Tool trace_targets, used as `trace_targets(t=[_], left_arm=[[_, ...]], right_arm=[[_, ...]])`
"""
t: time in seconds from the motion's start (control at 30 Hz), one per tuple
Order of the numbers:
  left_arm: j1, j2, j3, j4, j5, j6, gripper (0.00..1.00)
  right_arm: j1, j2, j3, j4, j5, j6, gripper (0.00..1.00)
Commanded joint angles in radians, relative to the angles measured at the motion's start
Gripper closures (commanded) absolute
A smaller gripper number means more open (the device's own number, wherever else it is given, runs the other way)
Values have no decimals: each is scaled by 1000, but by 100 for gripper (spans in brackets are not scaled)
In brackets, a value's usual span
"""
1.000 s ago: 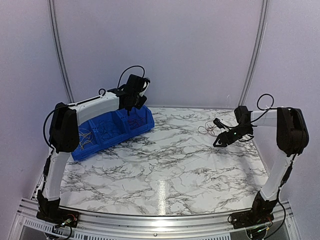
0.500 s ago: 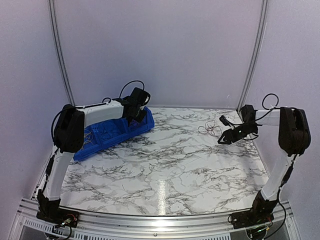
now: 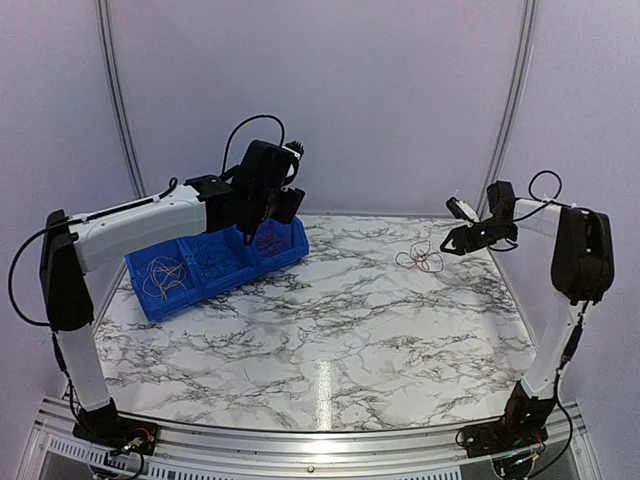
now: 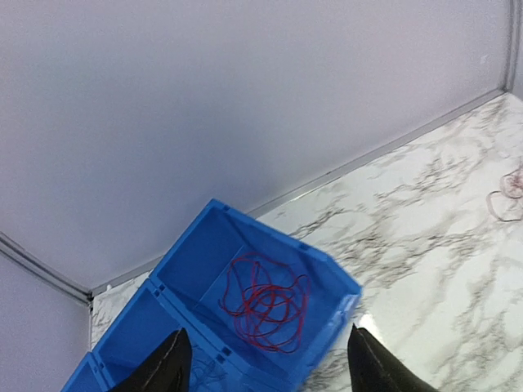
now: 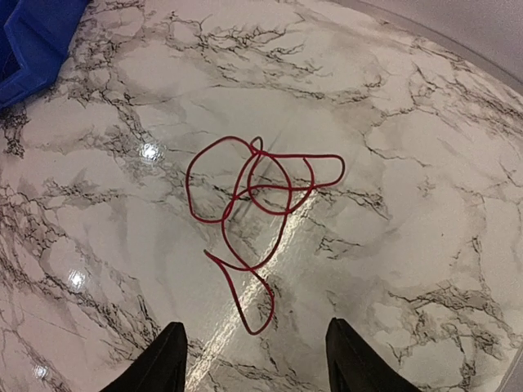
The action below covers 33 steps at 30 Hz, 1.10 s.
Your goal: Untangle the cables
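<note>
Cables [image 5: 257, 196]: hair-thin, limp wires. One red length lies flat on the bench [image 3: 330, 330] in overlapping loops near the far right corner.
Red bundle [image 4: 265, 306]: a denser scribble of red wire, coiled on the floor of the bin's right-end compartment.
Pale wires [image 3: 160, 275]: whitish strands heaped in the left-end compartment.
Dark strands [image 3: 213, 258]: thin lines in the middle compartment, too fine to sort out.
Bin [image 3: 150, 305]: blue plastic with hard straight walls and three compartments in a row. It sits slantwise at the far left of the bench.
Bench: glossy white surface with grey marble veining, showing lamp glints.
Left pincer [image 4: 270, 367]: two dark tapered fingers spread wide with nothing between them. It hangs above the right-end compartment and the red bundle, apart from the bin's walls.
Right pincer [image 5: 257, 359]: fingers spread and holding nothing. It hovers over the looped red length without touching it.
Room: the bin and the loops on the bench are well apart, with a broad stretch of marble between them. The loops lie near the far edge, by the back wall, and the bin's right end also reaches towards that edge.
</note>
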<state>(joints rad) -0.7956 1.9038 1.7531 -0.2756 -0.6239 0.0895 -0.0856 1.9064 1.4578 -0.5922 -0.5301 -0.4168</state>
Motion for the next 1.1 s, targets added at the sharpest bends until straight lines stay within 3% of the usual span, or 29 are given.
trace_targets(t=[0.0, 0.2, 0.43, 0.47, 0.53, 0.6, 0.67, 0.8, 1.07], left_arm=[[-101, -74, -120, 55, -61, -45, 32], [-231, -198, -327, 192, -15, -157, 32], [-316, -199, -432, 331, -8, -228, 32], [-317, -203, -448, 349, 9, -244, 32], [-318, -218, -501, 416, 52, -268, 32], [-318, -231, -547, 471, 93, -287, 33], [-318, -229, -560, 475, 124, -289, 35], [-321, -224, -584, 480, 188, -296, 40], [-335, -242, -662, 494, 168, -310, 40]], right_arm=[[1, 74, 66, -34, -19, 8, 42], [5, 47, -23, 21, -46, -22, 41], [17, 129, 12, 46, 4, -41, 42], [24, 138, 18, 54, 11, -50, 44], [45, 146, 21, 65, 14, -78, 58], [70, 144, 18, 67, 0, -108, 84], [82, 119, 3, 59, -34, -120, 99], [174, -36, -66, 24, -70, -136, 100], [325, -304, -98, -153, -140, -163, 100]])
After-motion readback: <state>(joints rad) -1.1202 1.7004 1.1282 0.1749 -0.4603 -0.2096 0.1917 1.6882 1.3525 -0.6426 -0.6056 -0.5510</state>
